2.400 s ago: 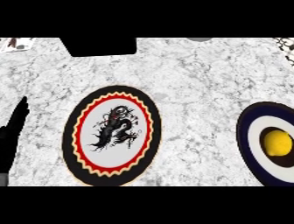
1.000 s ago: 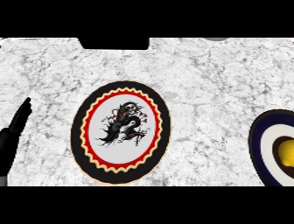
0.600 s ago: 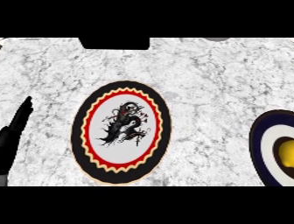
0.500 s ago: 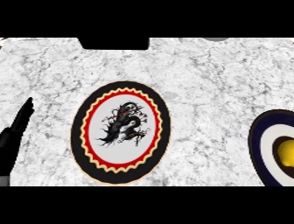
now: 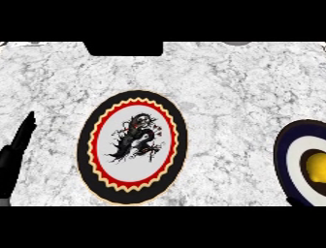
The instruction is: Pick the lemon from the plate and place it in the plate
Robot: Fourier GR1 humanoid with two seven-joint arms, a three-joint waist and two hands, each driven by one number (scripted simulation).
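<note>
Lemon (image 5: 323, 167) on navy plate (image 5: 292, 145), three o'clock, unpicked; dragon plate (image 5: 133, 147) awaits centrally; left hand (image 5: 9, 160), eight o'clock, fingers straight, released.

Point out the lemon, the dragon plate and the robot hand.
lemon (image 5: 323, 168): head view, its yellow middle.
dragon plate (image 5: 167, 130): head view, red rim at right.
left robot hand (image 5: 9, 160): head view, black straight fingers.

White marble counter (image 5: 230, 92), dark notch (image 5: 123, 47)

Even, bright, flat light on the marble counter (image 5: 230, 82), no cast shadows or glare; plates look stretched tall.
</note>
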